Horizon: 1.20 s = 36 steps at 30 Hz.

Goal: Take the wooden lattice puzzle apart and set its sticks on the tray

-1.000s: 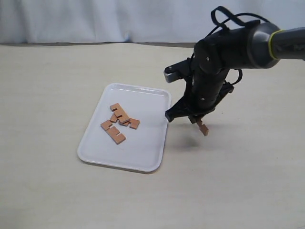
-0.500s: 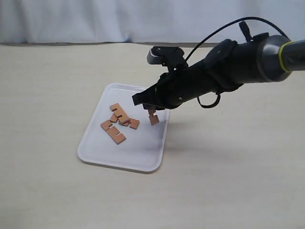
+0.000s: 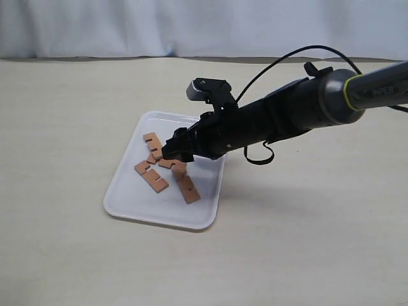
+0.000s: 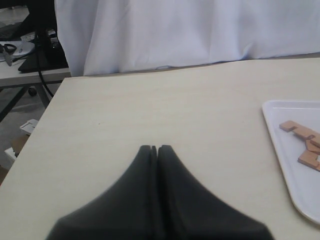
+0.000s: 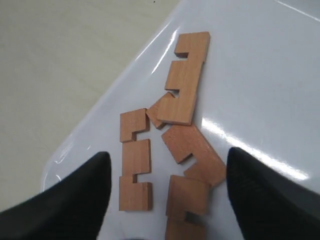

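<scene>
Sticks (image 3: 151, 177): loose wooden notched bars, none interlocked, all lying flat on the white tray (image 3: 127, 197). They sit in a cluster in the middle of the tray, inside the rim.
- Exterior view: one slanted stick (image 3: 187, 187) lies toward the tray's near right side, with its upper end next to the cluster.
- Right wrist view: the topmost bar (image 5: 185, 80) lies partly over the end of another. A second bar (image 5: 135, 167) lies just beside the group, with its notches facing inward.

Right tool (image 3: 171, 152): released. The jaws stand wide apart with nothing between them, and it hovers low over the cluster. In the wrist view the sticks show on the tray surface below the gap.

Right arm (image 3: 299, 115): black, reaching in from the right and across the tray's right rim. A black cable (image 3: 287, 54) loops above it.

Left tool (image 4: 157, 148): clenched, jaws pressed together and empty. It is over bare counter (image 4: 150, 100), well apart from the tray, whose edge shows at the side of its view. It is not seen in the exterior view.

Tray rests on the pale beige counter. A white curtain (image 3: 191, 25) hangs along the far edge.
</scene>
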Motion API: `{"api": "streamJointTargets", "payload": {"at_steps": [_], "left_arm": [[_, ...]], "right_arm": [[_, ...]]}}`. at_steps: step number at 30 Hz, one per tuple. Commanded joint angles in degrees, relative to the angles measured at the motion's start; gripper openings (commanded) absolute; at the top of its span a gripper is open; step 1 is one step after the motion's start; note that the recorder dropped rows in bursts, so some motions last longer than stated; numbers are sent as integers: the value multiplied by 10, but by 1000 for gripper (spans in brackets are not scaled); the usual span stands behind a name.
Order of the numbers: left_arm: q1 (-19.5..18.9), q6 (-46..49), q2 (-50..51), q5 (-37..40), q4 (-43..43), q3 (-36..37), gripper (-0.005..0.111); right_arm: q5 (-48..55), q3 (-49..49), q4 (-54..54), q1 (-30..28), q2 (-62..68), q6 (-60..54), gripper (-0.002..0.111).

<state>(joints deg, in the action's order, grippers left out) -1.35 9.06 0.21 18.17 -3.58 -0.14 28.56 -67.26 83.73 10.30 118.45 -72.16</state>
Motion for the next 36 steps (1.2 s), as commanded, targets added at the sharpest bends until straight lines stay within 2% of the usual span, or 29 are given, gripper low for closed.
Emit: {"api": "streamJointTargets", "payload": {"at_steps": [1,5,7,8,10,11,14,17,18,19,20,22,23,25,27,29,31,36], "left_arm": [[0,1,-2,-5,2,1,0],[0,1,-2,-5,2,1,0],[0,1,-2,-5,2,1,0],[0,1,-2,-5,2,1,0],[0,1,-2,-5,2,1,0],[0,1,-2,-5,2,1,0],[0,1,-2,-5,2,1,0],[0,1,-2,-5,2,1,0],[0,1,-2,-5,2,1,0],[0,1,-2,-5,2,1,0],[0,1,-2,-5,2,1,0],[0,1,-2,-5,0,1,0],[0,1,-2,-5,0,1,0],[0,1,-2,-5,0,1,0],[0,1,-2,-5,0,1,0],[0,1,-2,-5,0,1,0],[0,1,-2,-5,0,1,0],[0,1,-2,-5,0,1,0]], "right_arm": [[4,2,4,-2,0,-5,68],[4,2,-5,-2,0,-1,68],[-5,2,-25,-2,0,44,62],[-15,2,-43,-3,-2,83,52],[-34,-1,-106,-4,-10,144,24],[-32,-6,-155,-4,-16,167,7],[-5,-28,-323,-11,-44,237,4],[42,-58,-513,-15,-71,405,5],[84,-75,-648,-16,-85,519,5],[111,-84,-722,-16,-92,575,5],[181,-100,-859,-16,-103,668,5],[277,-114,-1026,-16,-114,789,5],[300,-114,-1068,-16,-117,822,5],[335,-110,-1080,-23,-128,840,4],[329,-110,-968,-48,-152,767,4],[299,-94,-914,-63,-179,733,4],[235,-53,-915,-65,-216,728,4],[169,34,-917,-65,-318,736,4]]}}
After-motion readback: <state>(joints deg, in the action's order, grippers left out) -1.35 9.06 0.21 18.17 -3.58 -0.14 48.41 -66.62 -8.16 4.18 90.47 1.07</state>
